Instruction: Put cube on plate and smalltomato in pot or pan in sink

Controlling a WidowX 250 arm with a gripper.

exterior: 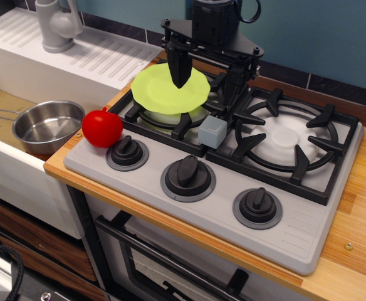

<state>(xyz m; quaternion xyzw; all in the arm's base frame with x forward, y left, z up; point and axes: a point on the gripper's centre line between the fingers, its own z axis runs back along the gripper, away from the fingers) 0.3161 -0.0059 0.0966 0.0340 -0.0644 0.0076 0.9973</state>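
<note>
Wooden table runs across the lower right of the frame, carrying a grey toy stove with black grates and three knobs along its front edge. At the upper left sits the white sink with its ribbed drainboard and pale faucet.

Neither half of the job looks done yet. The cube rests on the stove between the two burners, just below and right of the plate, close to its rim but not on it. The plate lies over the left burner, with nothing on it that I can see. The smalltomato sits at the stove's left front corner, beside the leftmost knob, outside the pan. The pot or pan waits in the tan basin at the left of the frame, bowl empty, handle pointing off the left edge.

The end effector hangs over the plate, dark fingers pointing down and drawn together to a point; from here they look closed, and I see nothing held between them. So both placements remain: cube onto plate, tomato into pan.
</note>
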